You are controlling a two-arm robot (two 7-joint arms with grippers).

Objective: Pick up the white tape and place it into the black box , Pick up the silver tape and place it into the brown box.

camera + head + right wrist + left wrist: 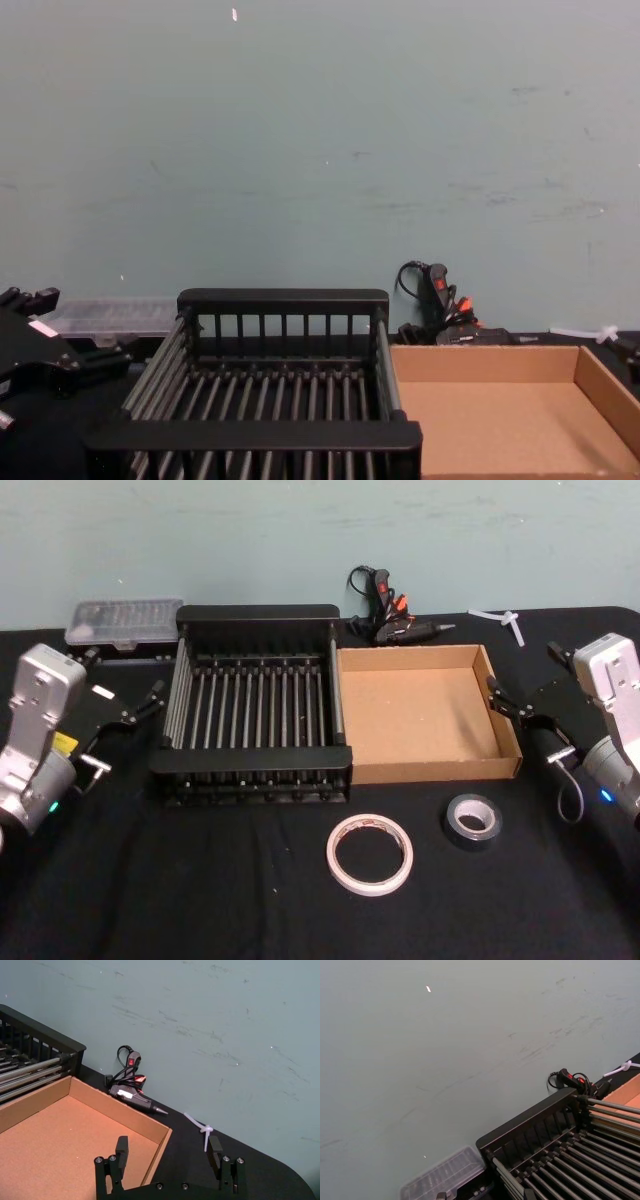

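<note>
Since both tapes lie flat in front of the boxes on the black surface [200,900], each arm must come back toward the robot and go down before it can take anything. The white tape [369,854] rests near the middle, its wide hole facing up, in front of the joint between the two boxes. The silver tape [473,821] lies just beside it to the right and a little farther — also flat, hole up, in front of the near right corner of the brown box [430,770].

The right gripper [513,702] hangs above the right wall of the brown box, its fingers [122,1146] spread apart and holding nothing; the silver tape lies nearer to the robot and a little left of it. This arm seems the closer one to both tapes. The left gripper [140,707] waits to the left of the black box [255,615], well apart from the white tape, and its fingers look released too.

Both containers are empty: the black box shows only its bars, the brown box only its bare floor. Behind them, by the wall, lie a clear plastic case [125,622], a glue gun [392,620] and a small white plastic piece [500,618].
</note>
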